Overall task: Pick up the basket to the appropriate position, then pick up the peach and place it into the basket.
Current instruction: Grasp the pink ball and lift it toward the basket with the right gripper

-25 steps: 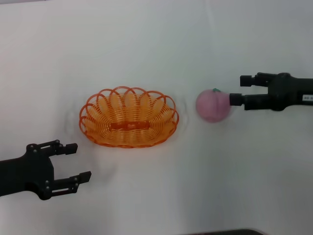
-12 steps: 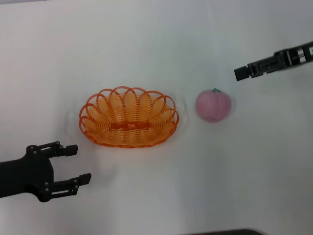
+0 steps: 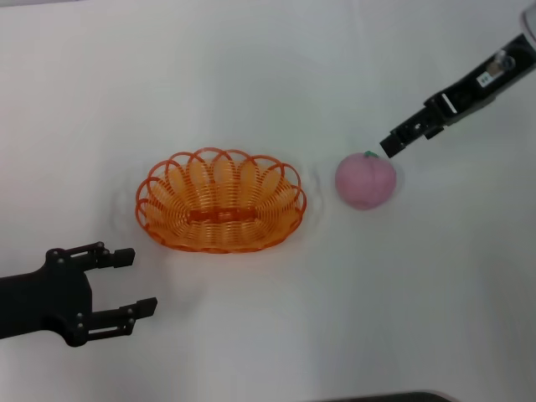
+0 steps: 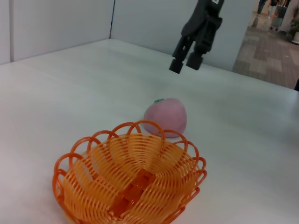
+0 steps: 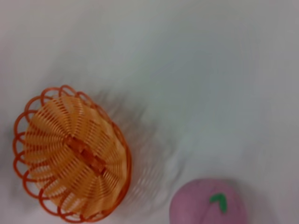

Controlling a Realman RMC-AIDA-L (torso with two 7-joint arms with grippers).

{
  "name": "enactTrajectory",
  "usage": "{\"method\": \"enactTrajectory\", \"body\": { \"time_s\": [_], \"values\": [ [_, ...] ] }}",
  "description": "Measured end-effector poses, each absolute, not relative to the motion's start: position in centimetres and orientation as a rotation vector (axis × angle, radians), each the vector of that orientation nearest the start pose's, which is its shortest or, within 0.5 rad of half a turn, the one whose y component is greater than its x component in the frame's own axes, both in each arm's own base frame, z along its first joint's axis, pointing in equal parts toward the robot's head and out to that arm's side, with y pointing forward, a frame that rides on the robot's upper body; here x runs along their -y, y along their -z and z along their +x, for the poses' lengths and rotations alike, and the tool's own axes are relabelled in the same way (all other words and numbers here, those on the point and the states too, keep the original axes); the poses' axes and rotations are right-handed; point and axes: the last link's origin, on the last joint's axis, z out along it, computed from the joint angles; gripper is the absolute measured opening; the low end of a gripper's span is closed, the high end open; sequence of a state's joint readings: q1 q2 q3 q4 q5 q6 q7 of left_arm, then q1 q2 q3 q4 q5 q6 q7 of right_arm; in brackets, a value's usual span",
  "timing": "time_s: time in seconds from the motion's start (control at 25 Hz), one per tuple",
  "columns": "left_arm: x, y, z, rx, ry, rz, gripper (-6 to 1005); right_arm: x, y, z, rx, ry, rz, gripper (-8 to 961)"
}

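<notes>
The orange basket (image 3: 180, 205) rests empty on the white table, left of centre. To its right the pink peach (image 3: 365, 181) lies on the table, green stem spot up. My right gripper (image 3: 392, 143) reaches in from the far right, raised and angled down, tips just above the peach's far right edge and not touching it. In the left wrist view the right gripper (image 4: 185, 64) hangs above the peach (image 4: 166, 116), fingers a little apart and empty, with the basket (image 4: 133, 179) in front. The right wrist view looks down on the basket (image 5: 70, 154) and the peach (image 5: 205, 207). My left gripper (image 3: 138, 280) waits open at the near left.
A white table (image 3: 268, 75) fills the head view. A dark edge (image 3: 385, 397) shows at the near side. Grey walls and a corridor (image 4: 271, 42) stand beyond the table in the left wrist view.
The right gripper left the peach's right side, swung up and away, then tilted down so its tips point at the peach from above. Peach, basket and left arm stayed put.
</notes>
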State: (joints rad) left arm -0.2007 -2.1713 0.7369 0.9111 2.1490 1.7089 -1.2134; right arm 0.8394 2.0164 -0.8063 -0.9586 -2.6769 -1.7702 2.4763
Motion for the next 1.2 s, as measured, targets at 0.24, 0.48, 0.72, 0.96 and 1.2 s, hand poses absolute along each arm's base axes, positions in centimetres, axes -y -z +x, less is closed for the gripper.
{"method": "enactTrajectory", "body": {
  "time_s": [0.24,0.48,0.72,0.96,1.2],
  "values": [
    [-22.5,0.8,-31.8,0.564,0.482,-2.830,761,-38.6,-2.6,19.4,-1.432,0.429,-2.518,954],
    [-22.4,0.8,-31.8,0.566,0.481,-2.829,761,-38.6,-0.7,18.8,-1.374,0.539,-2.492,953],
    [-22.4,0.8,-31.9,0.568,0.478,-2.828,761,-38.6,0.8,18.4,-1.312,0.594,-2.486,952],
    [-22.4,0.9,-31.8,0.571,0.480,-2.832,762,-38.5,1.9,18.6,-1.304,0.620,-2.487,951],
    [-22.3,1.0,-31.8,0.580,0.485,-2.836,762,-38.6,2.6,19.0,-1.293,0.630,-2.486,950]
  ]
}}
